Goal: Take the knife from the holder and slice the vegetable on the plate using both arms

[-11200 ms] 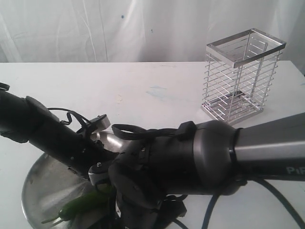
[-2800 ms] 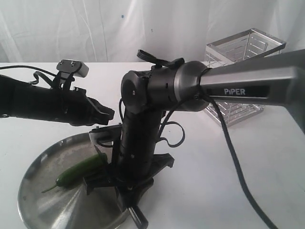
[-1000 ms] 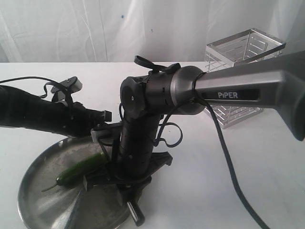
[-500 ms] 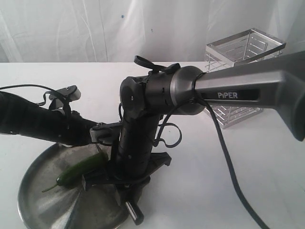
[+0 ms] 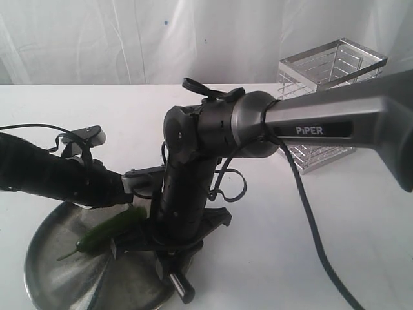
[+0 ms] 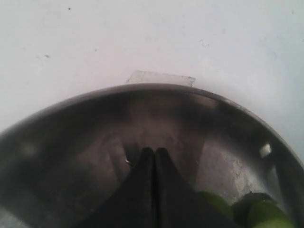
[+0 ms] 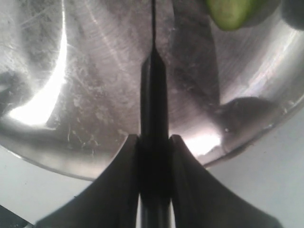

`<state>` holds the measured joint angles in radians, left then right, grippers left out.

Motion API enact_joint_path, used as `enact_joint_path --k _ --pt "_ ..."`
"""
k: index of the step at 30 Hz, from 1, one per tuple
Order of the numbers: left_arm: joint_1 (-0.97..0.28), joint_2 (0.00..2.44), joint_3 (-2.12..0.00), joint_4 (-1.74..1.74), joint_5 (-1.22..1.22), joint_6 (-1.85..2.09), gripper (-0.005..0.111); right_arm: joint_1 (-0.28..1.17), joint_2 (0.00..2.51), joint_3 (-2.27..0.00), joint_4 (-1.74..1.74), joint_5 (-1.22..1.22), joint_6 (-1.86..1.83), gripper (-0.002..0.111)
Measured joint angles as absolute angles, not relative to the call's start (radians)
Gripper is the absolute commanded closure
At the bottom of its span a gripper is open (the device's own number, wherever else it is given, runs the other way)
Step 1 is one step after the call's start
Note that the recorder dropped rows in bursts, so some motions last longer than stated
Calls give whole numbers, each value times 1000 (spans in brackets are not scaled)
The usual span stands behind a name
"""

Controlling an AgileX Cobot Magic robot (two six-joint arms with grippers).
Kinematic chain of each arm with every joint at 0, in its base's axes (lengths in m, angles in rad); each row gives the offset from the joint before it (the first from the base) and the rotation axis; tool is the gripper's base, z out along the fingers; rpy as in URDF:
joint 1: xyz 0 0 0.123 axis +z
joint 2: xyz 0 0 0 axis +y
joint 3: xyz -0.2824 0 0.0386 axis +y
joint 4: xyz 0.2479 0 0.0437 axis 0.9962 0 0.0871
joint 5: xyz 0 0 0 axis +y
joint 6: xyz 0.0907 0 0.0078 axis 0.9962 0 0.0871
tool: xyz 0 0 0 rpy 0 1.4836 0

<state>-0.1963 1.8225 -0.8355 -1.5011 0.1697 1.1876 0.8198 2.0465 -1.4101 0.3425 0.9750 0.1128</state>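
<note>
Looked like a robot lab set up for kitchen trials, not a home kitchen. Was staged on a bare white table (image 5: 361,258), closed off behind the far edge by a creased white sheet (image 5: 97,39). Held only a few props: a wire holder (image 5: 329,110) near the far right corner, a steel plate (image 5: 51,278) at the near left edge, a green vegetable (image 5: 106,230) on it. Was crowded by a black left arm (image 5: 45,174) and a right arm (image 5: 335,126) lettered PIPER, with a loose cable (image 5: 310,219). Bore clear tape (image 6: 161,79) by the plate's rim.
</note>
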Motion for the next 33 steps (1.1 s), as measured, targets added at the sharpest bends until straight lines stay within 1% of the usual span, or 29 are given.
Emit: enact_joint_path --k 23,33 --pt "-195 1822 -836 -1501 167 1188 107 820 2082 -1398 382 952 107 108" --pt "-195 1822 -836 -1501 169 1188 107 822 2080 -1402 307 987 141 108"
